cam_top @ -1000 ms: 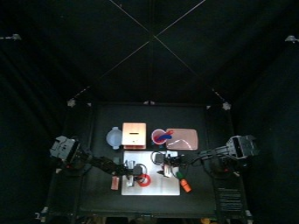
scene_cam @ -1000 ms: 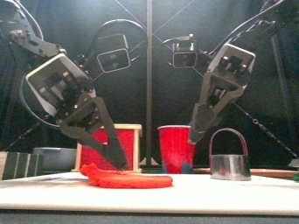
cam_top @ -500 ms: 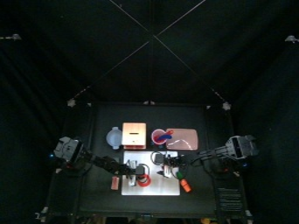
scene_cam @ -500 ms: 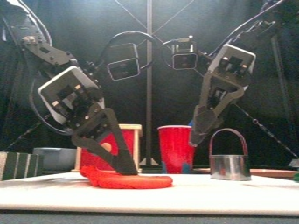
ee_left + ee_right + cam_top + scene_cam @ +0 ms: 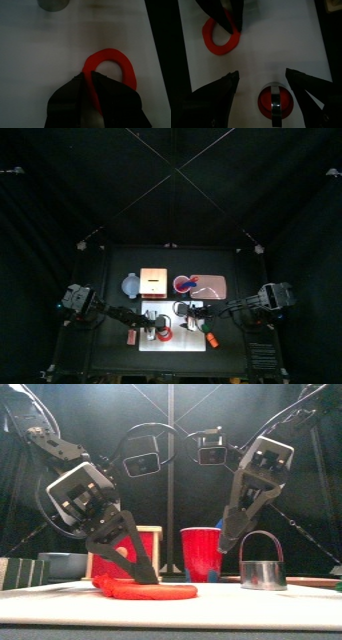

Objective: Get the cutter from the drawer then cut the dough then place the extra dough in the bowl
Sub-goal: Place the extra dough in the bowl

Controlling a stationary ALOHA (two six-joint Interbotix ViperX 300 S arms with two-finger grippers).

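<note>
Lengthwise, oval dough ring point(image 5: 107, 52) points at left pincer point(image 5: 89, 75) (clamped on its end), right pincer point(image 5: 262, 72) wide.

— What's behind the table point(image 5: 230, 263) on your feed?
— From the high camera I see the black back curtain point(image 5: 171, 188) filling everything past the far edge. The side curtains point(image 5: 34, 278) beyond the left and right edges are just as dark.
— And the light?
— It's strongest over the table's middle, and the back corners look dim to me. At table height I see the curtain hanging in folds, a little paler towards the left.
</note>
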